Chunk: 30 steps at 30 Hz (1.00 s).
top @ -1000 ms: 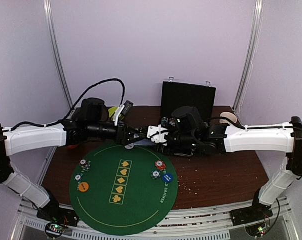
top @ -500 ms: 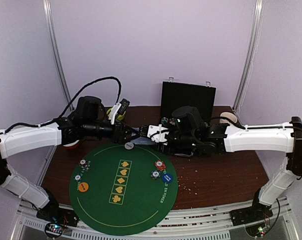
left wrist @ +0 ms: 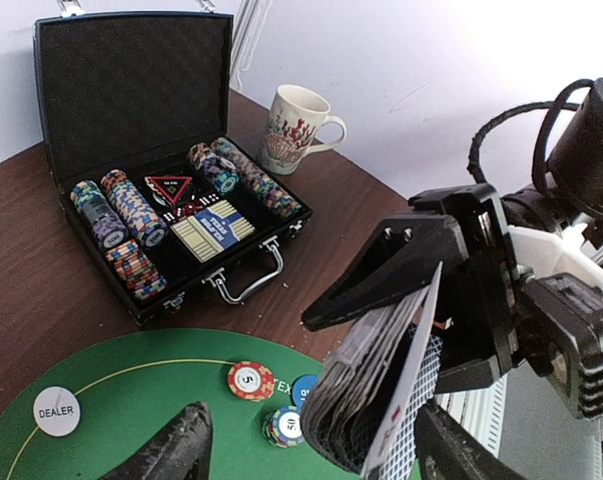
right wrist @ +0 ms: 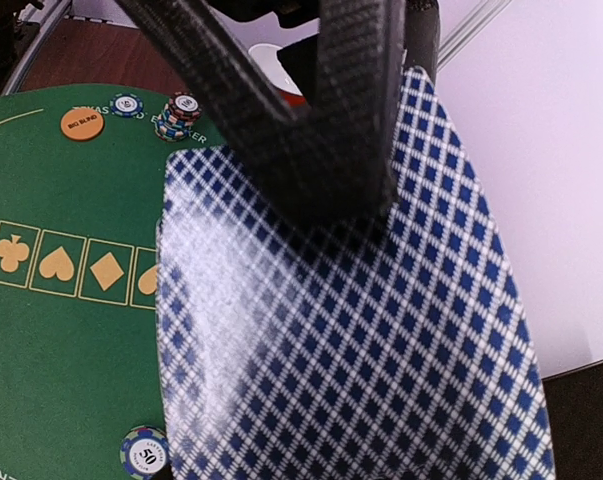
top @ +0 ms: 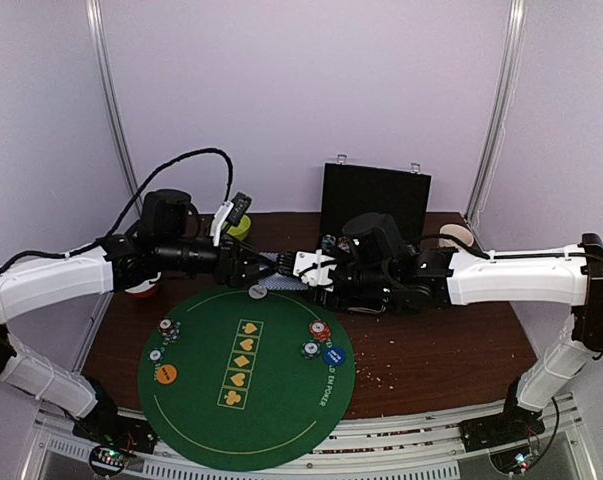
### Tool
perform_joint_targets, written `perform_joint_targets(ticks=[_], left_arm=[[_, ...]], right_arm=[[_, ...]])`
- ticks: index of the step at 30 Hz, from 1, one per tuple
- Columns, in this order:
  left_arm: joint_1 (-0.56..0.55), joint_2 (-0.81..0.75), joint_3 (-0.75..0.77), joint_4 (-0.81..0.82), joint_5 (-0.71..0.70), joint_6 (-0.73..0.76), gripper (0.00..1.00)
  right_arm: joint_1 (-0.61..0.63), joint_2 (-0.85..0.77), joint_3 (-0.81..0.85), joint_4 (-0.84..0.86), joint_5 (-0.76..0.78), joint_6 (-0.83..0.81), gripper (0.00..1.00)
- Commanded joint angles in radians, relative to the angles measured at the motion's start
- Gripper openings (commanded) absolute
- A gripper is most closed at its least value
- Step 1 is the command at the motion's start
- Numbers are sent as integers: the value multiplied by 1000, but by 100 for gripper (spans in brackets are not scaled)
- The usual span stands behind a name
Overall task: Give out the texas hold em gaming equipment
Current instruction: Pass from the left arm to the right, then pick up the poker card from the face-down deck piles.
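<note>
Plainly the deck [left wrist: 376,395] is light, slick and bendy. It is a loose fan pinched near its top by the right gripper [top: 303,277], over the mat's [top: 281,420] 12 o'clock edge. Best take the outermost card by its free lower corner, gently, or several may slide together. Left gripper [top: 264,268] stands spread, a finger either side of the fan. Dealer button [left wrist: 57,411] lies below, chips [top: 319,330] at 3 and 9 o'clock, and case [left wrist: 131,100] and mug [left wrist: 296,125] sit behind.
</note>
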Motion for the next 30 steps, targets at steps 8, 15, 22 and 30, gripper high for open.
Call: perform_joint_targets(ticks=[8, 15, 22, 30], left_arm=[[29, -85, -39, 8, -6, 23, 54], [29, -61, -64, 77, 97, -8, 31], [29, -64, -57, 80, 98, -5, 0], [39, -103, -69, 61, 101, -6, 0]], right_arm=[[-15, -12, 18, 28, -25, 26, 47], [-17, -12, 21, 29, -30, 26, 47], [-17, -10, 24, 20, -28, 25, 47], [-31, -26, 2, 13, -21, 30, 47]])
